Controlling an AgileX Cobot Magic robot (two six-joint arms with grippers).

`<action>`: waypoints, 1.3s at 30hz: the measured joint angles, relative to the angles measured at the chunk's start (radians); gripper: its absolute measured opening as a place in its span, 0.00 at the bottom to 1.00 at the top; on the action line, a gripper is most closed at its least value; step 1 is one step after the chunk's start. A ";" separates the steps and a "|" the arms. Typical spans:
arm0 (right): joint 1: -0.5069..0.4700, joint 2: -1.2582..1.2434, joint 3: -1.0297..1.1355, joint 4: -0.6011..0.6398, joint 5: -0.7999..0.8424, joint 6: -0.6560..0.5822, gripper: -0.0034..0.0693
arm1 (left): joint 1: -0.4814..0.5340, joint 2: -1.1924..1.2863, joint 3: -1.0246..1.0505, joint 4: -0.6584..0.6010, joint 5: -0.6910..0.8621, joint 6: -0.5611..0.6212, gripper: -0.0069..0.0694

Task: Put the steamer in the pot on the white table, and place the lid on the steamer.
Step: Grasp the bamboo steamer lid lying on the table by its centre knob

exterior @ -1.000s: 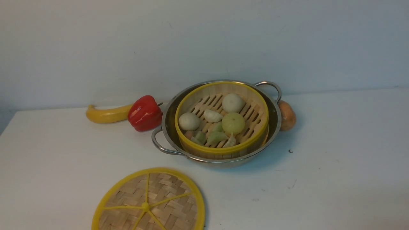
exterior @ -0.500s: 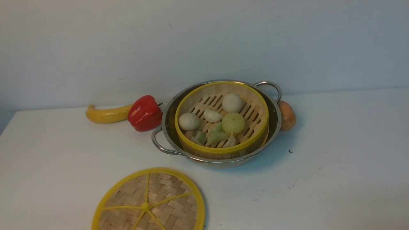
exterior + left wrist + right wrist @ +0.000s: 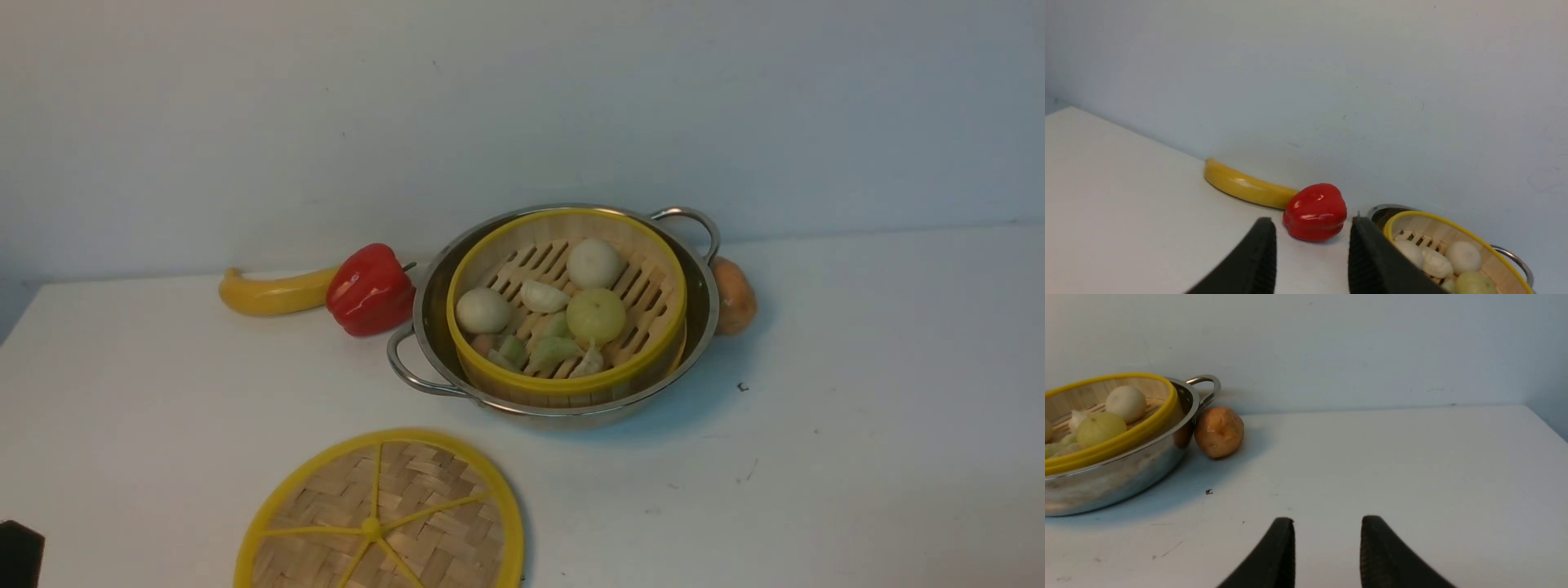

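The lid [image 3: 380, 514] lies flat on the white table [image 3: 857, 449], near-left of the pot [image 3: 429, 327]. The steamer [image 3: 571, 384] is seated inside the pot and holds buns and dumplings [image 3: 596, 314]. Both tools are empty: the left gripper [image 3: 1311, 228] is spread, and so is the right gripper [image 3: 1327, 520]. Recommended: the left gripper pinches the lid's yellow rim, lifts it level, and centres it over the steamer before lowering.

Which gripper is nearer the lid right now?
Left. The left gripper is just left of the lid, at the front view's corner; the right gripper is off to the pot's right, out of that view.
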 joint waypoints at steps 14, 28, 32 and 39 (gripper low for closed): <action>0.000 0.000 0.000 0.000 0.000 0.000 0.38 | 0.000 0.396 -0.497 0.016 0.624 0.187 0.41; 0.000 0.000 0.000 0.000 0.000 0.000 0.38 | 0.000 1.239 -0.769 -0.224 0.819 0.666 0.41; 0.000 0.000 0.000 0.000 0.000 0.000 0.38 | 0.000 1.418 -0.819 -0.229 0.837 0.781 0.43; 0.000 0.000 0.000 0.000 0.000 0.000 0.38 | -0.023 1.545 -0.875 -0.225 0.834 0.820 0.55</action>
